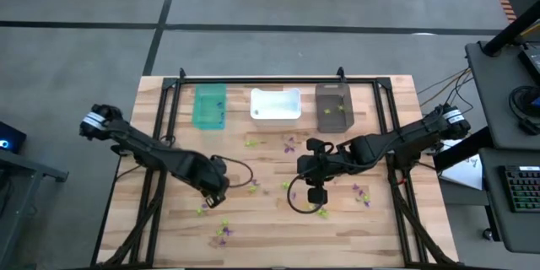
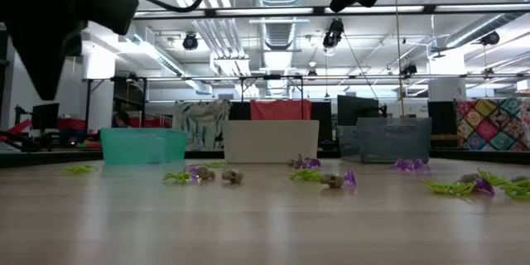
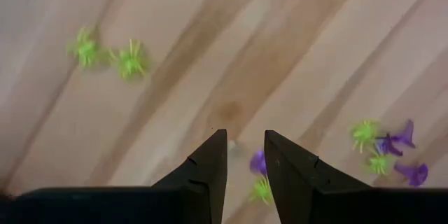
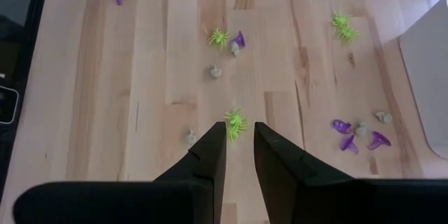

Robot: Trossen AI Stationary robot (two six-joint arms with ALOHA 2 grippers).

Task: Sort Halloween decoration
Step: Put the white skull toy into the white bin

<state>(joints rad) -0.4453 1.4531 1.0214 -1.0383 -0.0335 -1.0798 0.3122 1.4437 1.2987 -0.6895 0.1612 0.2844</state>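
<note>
- A teal bin (image 1: 210, 107), a white bin (image 1: 276, 105) and a dark brown bin (image 1: 333, 106) stand in a row along the far edge of the wooden table (image 1: 169, 232).
- A keyboard (image 1: 521, 187) lies on a desk beside it.

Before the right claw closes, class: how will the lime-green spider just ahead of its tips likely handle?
The lime-green spider looks very light, being far smaller than the right claw. Its thin splayed legs probably flex. On the smooth wooden table it may skid rather than roll.
</note>
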